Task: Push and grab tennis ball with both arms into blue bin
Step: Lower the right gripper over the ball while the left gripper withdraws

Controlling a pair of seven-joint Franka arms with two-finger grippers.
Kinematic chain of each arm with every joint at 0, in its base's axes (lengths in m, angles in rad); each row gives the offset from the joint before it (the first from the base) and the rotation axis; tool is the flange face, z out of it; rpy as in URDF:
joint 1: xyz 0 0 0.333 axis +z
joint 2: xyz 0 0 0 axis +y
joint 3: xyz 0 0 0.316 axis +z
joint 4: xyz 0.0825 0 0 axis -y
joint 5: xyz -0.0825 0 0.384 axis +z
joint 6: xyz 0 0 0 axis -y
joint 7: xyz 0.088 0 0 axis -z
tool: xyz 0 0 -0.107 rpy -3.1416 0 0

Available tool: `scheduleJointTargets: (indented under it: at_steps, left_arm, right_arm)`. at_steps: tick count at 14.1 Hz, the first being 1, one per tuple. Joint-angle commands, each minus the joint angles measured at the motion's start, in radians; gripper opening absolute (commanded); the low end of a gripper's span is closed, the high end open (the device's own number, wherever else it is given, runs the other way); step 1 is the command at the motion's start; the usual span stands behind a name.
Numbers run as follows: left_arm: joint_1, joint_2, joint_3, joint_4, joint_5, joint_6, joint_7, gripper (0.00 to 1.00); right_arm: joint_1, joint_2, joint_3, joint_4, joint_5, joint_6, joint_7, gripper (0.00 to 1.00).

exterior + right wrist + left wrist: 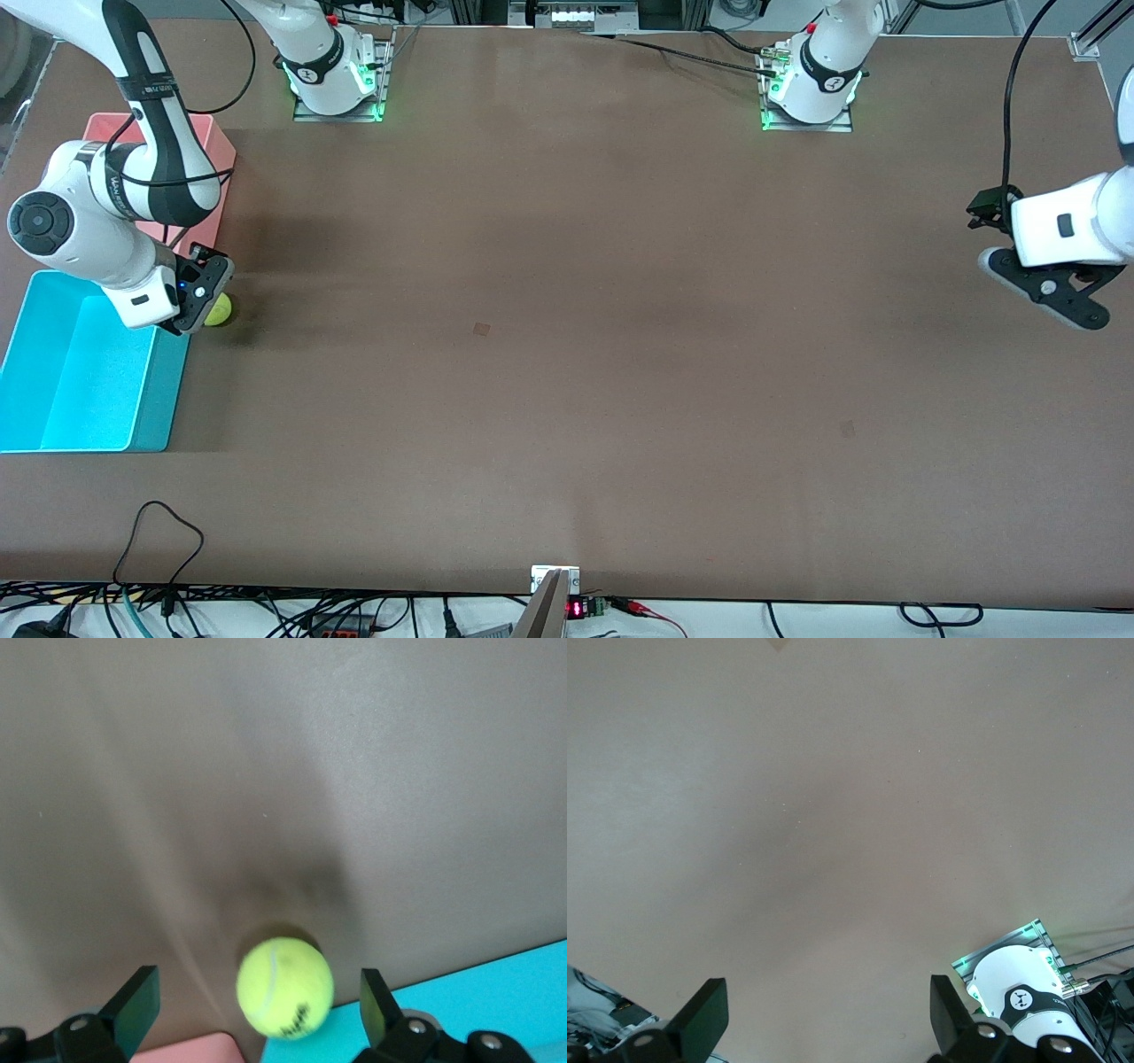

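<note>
The tennis ball [219, 309] lies on the brown table beside the corner of the blue bin [89, 372], at the right arm's end. My right gripper [202, 297] is low over it, open. In the right wrist view the ball [285, 988] sits between the wide-spread fingertips [142, 992] without touching either, and the blue bin's rim [496, 992] shows beside it. My left gripper [1045, 288] is open and empty, up over the table at the left arm's end. The left wrist view shows only bare table between its fingers [709, 1010].
A pink bin [217, 151] stands next to the blue bin, farther from the front camera, partly hidden by the right arm; its corner [190, 1050] shows in the right wrist view. The left arm's base [1019, 992] shows in the left wrist view.
</note>
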Motion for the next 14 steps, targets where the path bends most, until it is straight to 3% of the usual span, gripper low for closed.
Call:
scheduleJointTargets:
  at_steps: [1, 3, 5, 7, 9, 11, 14]
  left_arm:
    - [-0.158, -0.074, 0.161, -0.019, -0.062, -0.014, -0.075, 1.00]
    - [-0.243, -0.097, 0.290, -0.035, -0.151, -0.007, -0.199, 1.00]
    - [-0.294, -0.178, 0.389, -0.137, -0.216, 0.108, -0.349, 1.00]
    - [-0.297, -0.259, 0.405, -0.286, -0.300, 0.304, -0.436, 1.00]
    - [-0.334, -0.281, 0.444, -0.335, -0.310, 0.390, -0.451, 1.00]
    - [-0.383, -0.344, 0.499, -0.391, -0.321, 0.395, -0.459, 1.00]
    - [-0.375, -0.343, 0.492, -0.334, -0.301, 0.278, -0.454, 1.00]
  right_arm:
    - [-0.015, 0.027, 0.011, 0.020, -0.058, -0.001, -0.064, 1.00]
    - [-0.035, 0.047, 0.011, 0.014, -0.084, 0.014, -0.074, 1.00]
    - [-0.055, 0.084, 0.012, 0.006, -0.084, 0.060, -0.097, 1.00]
    - [-0.060, 0.101, 0.012, 0.003, -0.081, 0.082, -0.094, 1.00]
    - [-0.060, 0.104, 0.012, -0.003, -0.079, 0.083, -0.093, 1.00]
    - [-0.060, 0.113, 0.014, -0.012, -0.078, 0.089, -0.093, 1.00]
    - [-0.063, 0.122, 0.012, -0.029, -0.076, 0.097, -0.093, 1.00]
